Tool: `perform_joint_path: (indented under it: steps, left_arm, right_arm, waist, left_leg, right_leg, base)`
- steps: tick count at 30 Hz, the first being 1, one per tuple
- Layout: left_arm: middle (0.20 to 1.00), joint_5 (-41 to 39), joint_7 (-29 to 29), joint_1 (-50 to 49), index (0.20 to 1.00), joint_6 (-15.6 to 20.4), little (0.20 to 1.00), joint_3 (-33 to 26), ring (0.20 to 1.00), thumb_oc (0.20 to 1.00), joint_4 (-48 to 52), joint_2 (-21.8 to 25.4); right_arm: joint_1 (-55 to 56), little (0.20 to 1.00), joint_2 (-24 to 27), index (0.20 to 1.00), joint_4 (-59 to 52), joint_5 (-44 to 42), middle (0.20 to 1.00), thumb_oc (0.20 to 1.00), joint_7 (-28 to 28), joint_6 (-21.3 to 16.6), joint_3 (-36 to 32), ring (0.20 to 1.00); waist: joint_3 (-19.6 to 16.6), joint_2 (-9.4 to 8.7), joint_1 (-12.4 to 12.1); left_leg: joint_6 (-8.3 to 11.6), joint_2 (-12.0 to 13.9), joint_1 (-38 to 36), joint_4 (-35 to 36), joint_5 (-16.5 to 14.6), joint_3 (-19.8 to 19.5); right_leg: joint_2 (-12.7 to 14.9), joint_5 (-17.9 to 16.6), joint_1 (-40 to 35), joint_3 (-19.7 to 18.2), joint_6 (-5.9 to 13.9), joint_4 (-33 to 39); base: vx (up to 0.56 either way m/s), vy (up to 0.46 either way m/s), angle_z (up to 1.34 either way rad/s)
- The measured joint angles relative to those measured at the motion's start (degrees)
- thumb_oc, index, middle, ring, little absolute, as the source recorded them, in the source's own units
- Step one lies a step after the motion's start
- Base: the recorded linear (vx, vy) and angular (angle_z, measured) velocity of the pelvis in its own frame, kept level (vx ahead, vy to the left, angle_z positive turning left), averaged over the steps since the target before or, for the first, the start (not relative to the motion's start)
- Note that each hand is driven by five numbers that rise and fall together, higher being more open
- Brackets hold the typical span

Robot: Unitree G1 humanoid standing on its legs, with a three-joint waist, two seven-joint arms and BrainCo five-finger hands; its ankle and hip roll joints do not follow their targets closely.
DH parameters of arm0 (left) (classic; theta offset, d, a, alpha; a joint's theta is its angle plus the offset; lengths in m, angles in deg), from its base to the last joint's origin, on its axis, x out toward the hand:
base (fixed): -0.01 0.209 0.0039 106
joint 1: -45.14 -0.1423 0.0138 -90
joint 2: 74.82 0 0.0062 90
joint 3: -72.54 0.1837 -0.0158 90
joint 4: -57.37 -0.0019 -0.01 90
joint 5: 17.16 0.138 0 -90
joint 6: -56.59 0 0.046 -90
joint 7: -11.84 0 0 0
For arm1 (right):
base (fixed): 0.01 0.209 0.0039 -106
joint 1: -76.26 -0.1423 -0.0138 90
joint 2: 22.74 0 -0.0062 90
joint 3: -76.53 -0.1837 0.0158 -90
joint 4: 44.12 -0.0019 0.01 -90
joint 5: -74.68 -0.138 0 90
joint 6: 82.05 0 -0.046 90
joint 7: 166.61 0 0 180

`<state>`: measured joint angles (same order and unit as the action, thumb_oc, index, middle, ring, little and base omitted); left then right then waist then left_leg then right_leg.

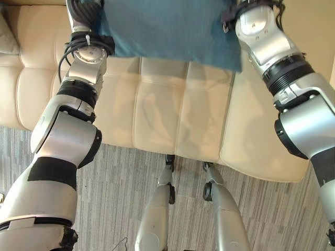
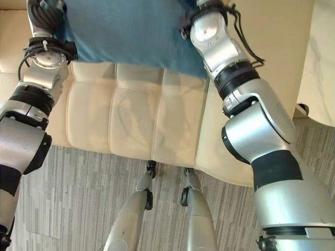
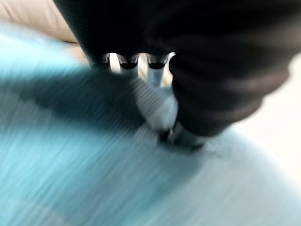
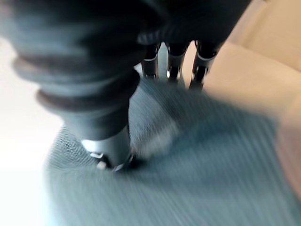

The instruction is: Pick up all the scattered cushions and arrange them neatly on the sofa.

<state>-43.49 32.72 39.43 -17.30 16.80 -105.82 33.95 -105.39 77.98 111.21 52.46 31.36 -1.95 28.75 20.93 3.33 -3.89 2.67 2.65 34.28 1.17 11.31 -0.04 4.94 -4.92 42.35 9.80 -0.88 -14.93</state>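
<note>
A teal cushion (image 1: 167,29) is held above the rear of the cream sofa (image 1: 162,115), one robot hand at each of its side edges; its lower border hangs over the seat panels near the backrest. In the left wrist view the left robot hand (image 3: 162,110) has its thumb pressed down into the fabric while the fingers (image 3: 128,63) reach over the far side, so the cloth is pinched between them. In the right wrist view the right robot hand (image 4: 115,150) does likewise: thumb dug into the weave, fingers (image 4: 171,61) curled over the cushion's edge. A grip on both sides probably keeps the soft cushion flat and square to the backrest, so that it can be set down upright rather than flopping; the cushion appears to be in transit toward the back of the seat, not yet resting on it. At the sofa's left end, against the armrest corner, part of a pale cushion (image 1: 7,36) shows, already on the seat. The seat panels under the teal cushion carry nothing, so nothing visible obstructs the placement. Striped grey carpet (image 1: 120,178) lies before the sofa's front edge; no other cushion can be seen on it here.
</note>
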Motion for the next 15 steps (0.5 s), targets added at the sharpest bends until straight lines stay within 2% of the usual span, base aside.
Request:
perform_joint_path:
  steps: [1, 2, 3, 4, 6, 8, 9, 11, 15]
  left_arm:
    - [1.0, -0.06, -0.59, -0.7, 1.0, -0.4, 1.0, -0.16, 1.0, 1.0, 0.01, 0.03]
    - [1.0, -0.06, -1.06, -1.06, 1.0, -0.75, 1.0, -0.56, 1.0, 1.0, 0.71, 0.06]
    - [1.0, -0.06, -1.43, -1.08, 1.0, -0.65, 1.0, -0.58, 1.0, 1.0, 1.53, 0.0]
    - [1.0, -0.02, -1.97, -1.32, 1.0, -0.62, 1.0, -0.57, 1.0, 1.0, 2.72, 0.51]
    - [1.0, 0.06, -3.06, -3.96, 1.0, -0.64, 1.0, -0.6, 1.0, 1.0, 4.5, 2.39]
    - [1.0, 0.12, -3.66, -9.45, 1.0, -0.59, 1.0, -1.17, 1.0, 1.0, 5.86, 4.3]
    - [1.0, 0.11, -4.02, -12.56, 1.0, -0.7, 1.0, -1.86, 1.0, 1.0, 5.74, 4.63]
    - [1.0, 0.11, -4.08, -14.24, 1.0, -0.77, 1.0, -2.52, 1.0, 1.0, 6.49, 4.64]
    - [1.0, 0.0, -3.95, -21.83, 1.0, -0.27, 1.0, -7.63, 1.0, 1.0, 20.01, 5.86]
  right_arm:
    - [1.98, 1.0, 0.71, 1.0, 0.32, -0.75, 1.0, 1.0, -1.07, 0.83, 0.07, 1.0]
    - [3.33, 1.0, 1.44, 1.0, 0.42, -1.79, 1.0, 1.0, -2.21, 1.54, -0.21, 1.0]
    - [4.19, 1.0, 1.85, 1.0, 0.38, -2.71, 1.0, 1.0, -2.86, 1.58, -0.27, 1.0]
    - [4.95, 1.0, 1.93, 1.0, -0.25, -3.66, 1.0, 1.0, -3.61, 1.57, -0.31, 1.0]
    - [8.53, 1.0, 1.05, 1.0, -3.92, -4.4, 1.0, 1.0, -5.02, 1.5, -0.23, 1.0]
    - [12.87, 1.0, -0.47, 1.0, -8.88, -6.04, 1.0, 1.0, -5.73, 1.18, -0.21, 1.0]
    - [15.07, 1.0, -0.62, 1.0, -11.87, -6.06, 1.0, 1.0, -5.99, 0.89, -0.33, 1.0]
    - [16.18, 1.0, -0.55, 1.0, -12.41, -6.03, 1.0, 1.0, -6.05, 0.41, -0.47, 1.0]
    - [20.71, 1.0, 2.07, 1.0, -25.35, -4.36, 1.0, 1.0, -5.5, 0.35, -3.49, 1.0]
  waist:
    - [0.09, 0.11, 0.2]
    - [0.09, 0.06, 0.39]
    - [0.06, -0.1, 0.74]
    - [0.21, -0.04, -0.22]
    - [0.68, -0.21, -0.08]
    - [0.9, -0.58, 1.61]
    - [1.58, -1.74, 2.25]
    - [2.04, -2.56, 2.83]
    - [2.7, -3.54, 3.27]
  left_leg:
    - [-0.12, -0.18, 0.27, -0.12, 0.08, -1.25]
    - [-0.1, -0.79, 0.91, -0.09, 0.07, -1.51]
    - [-0.09, -1.8, 1.78, -0.09, 0.07, -1.5]
    - [-0.1, -1.31, 2.76, -0.03, 0.08, -0.88]
    - [-0.1, -0.87, 3.03, 0.11, 0.07, -0.73]
    - [-0.09, -0.96, 2.41, 0.04, 0.06, 0.06]
    - [-0.1, -1.41, 1.97, -0.65, 0.06, 1.12]
    - [-0.09, -1.67, 1.44, -0.67, 0.05, 2.12]
    - [-0.1, -1.76, -1.49, 0.32, 0.02, 3.86]
  right_leg:
    - [0.65, 1.79, 2.71, -0.21, 0.93, -4.76]
    - [1.01, 4.33, 3.5, -0.83, 3.32, -3.24]
    - [2.01, 2.44, 3.26, -0.76, 2.02, -1.1]
    - [1.53, 1.03, 4.21, -0.44, 0.38, -0.85]
    - [1.06, 0.85, 4.54, -0.42, 0.14, -0.81]
    - [1.11, 0.43, 4.38, -0.9, 0.11, -0.88]
    - [1.29, -0.15, 4.07, -2.5, 0.32, -0.42]
    - [1.27, -0.79, 3.57, -3.5, 0.62, 0.42]
    - [0.6, -3.8, 0.64, -5.26, 1.36, 3.96]
  base:
    - [0.0, -0.038, 0.52]
    - [-0.01, -0.024, 0.64]
    - [-0.01, 0.001, 0.47]
    - [-0.02, 0.024, 0.23]
    - [-0.03, 0.057, -0.08]
    - [-0.05, 0.065, -0.18]
    - [-0.05, 0.061, -0.33]
    - [-0.07, 0.075, -0.23]
    - [-0.05, 0.041, -0.25]
